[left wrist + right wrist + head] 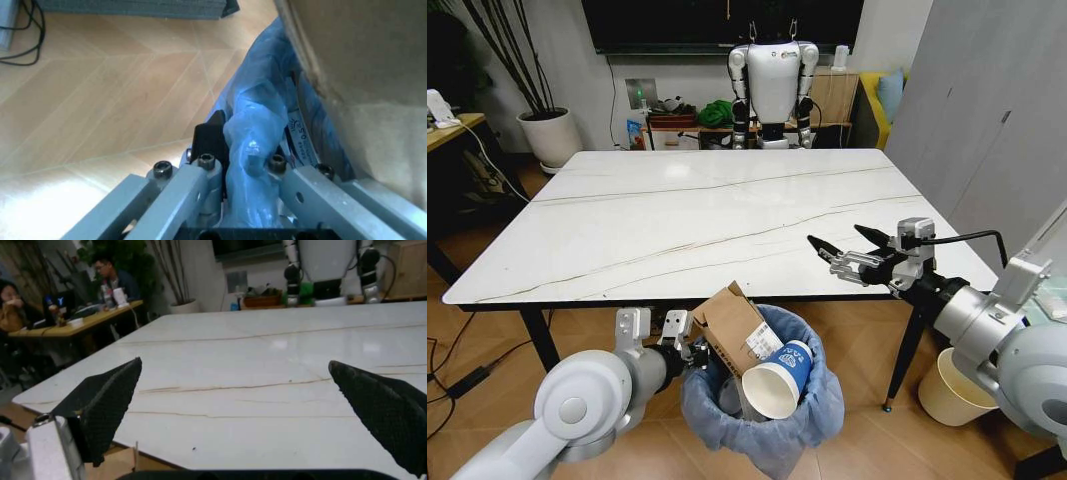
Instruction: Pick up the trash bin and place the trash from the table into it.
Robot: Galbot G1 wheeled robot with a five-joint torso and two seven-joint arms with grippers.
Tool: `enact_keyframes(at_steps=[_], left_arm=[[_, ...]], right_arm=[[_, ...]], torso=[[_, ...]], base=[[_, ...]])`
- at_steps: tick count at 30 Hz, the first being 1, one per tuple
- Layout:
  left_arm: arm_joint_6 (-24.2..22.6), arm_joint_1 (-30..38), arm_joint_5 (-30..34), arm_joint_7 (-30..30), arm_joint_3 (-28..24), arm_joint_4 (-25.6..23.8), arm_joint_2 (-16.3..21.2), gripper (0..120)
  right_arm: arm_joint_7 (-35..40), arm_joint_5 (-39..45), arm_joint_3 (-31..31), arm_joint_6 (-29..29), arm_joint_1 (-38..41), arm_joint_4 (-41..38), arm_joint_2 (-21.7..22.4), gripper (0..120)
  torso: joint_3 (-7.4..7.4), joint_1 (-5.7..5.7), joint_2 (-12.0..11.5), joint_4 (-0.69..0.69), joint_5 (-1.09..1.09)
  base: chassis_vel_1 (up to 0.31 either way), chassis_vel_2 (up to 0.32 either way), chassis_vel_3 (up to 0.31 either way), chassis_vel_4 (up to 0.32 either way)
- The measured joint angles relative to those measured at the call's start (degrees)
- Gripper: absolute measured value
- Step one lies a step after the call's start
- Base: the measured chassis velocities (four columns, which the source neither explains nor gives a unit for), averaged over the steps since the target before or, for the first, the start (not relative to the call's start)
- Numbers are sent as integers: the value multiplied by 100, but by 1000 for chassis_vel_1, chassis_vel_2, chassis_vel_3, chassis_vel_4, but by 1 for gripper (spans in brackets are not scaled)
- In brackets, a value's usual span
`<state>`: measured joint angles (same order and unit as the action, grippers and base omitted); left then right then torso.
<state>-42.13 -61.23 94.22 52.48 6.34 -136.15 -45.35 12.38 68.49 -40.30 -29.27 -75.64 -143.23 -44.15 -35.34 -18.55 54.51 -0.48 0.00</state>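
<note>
Head view: left end effector (679,352) is below the worktop's near edge, clamped on the rim of the trash bin (762,415), holding it just under the marble worktop (717,215). The bin's blue liner bulges around a brown cardboard box (732,325) leaning on the left rim and a blue paper cup with white rim (777,380) lying on its side, mouth outward. Both sit high and look loosely seated. Right end effector (847,250) hovers over the worktop's near right edge, fingers spread, gripping nothing. The part of the worktop in sight carries no litter, so the job looks close to finished.

Left wrist view: fingers (200,165) pinch the blue bag (250,150) and the rim under it; cardboard fills the side next to it. Grip looks to be mostly on plastic, so slip is a risk. My call: keep the bin level, no fast swings, or the cup rolls out.

Right wrist view: both black fingertips (107,400) wide apart over bare marble, nothing between them. If anything is left to drop in, I'd bring it over the bin's open right side, clear of the box.
</note>
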Motion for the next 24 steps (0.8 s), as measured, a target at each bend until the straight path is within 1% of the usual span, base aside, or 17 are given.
enact_keyframes(at_steps=[3,4,8,13,15,17,19,21,24], left_arm=[[0,-158,-64,-19,79,-112,123,3],[0,-158,-64,-19,79,-112,123,3],[0,-283,-69,-21,161,-229,275,3],[0,-302,-69,-22,200,-283,305,3],[0,-389,-70,-22,267,-336,335,3],[0,-389,-70,-22,267,-336,335,3],[0,-488,-114,-22,330,-376,361,3],[0,-522,-158,-22,339,-383,371,3],[0,-628,-355,-59,343,-389,388,3]], right_arm=[[-10,-268,-266,29,-191,0,-278,100],[-10,-268,-266,29,-191,0,-278,100],[-127,-515,-528,35,-276,0,-521,100],[-235,-762,-608,52,-297,-1,-699,100],[-305,-980,-683,53,-379,-1,-918,100],[-305,-980,-683,53,-379,-1,-918,100],[-361,-1177,-806,53,-502,-1,-1150,100],[-372,-1234,-840,53,-548,-1,-1226,100],[-440,-1507,-894,62,-672,0,-1479,100]], torso=[[0,0,0,0,0],[0,0,0,0,0],[0,0,0,0,-1],[0,0,0,0,-1],[0,0,0,1,-1],[0,0,0,1,-1],[0,0,1,1,-2],[0,0,1,0,-1],[0,0,0,-1,0]], base=[[0,0,0,0],[0,0,0,0],[0,0,0,0],[0,0,0,0],[0,0,0,0],[0,0,0,0],[0,0,0,0],[0,0,0,0],[0,0,0,0]])
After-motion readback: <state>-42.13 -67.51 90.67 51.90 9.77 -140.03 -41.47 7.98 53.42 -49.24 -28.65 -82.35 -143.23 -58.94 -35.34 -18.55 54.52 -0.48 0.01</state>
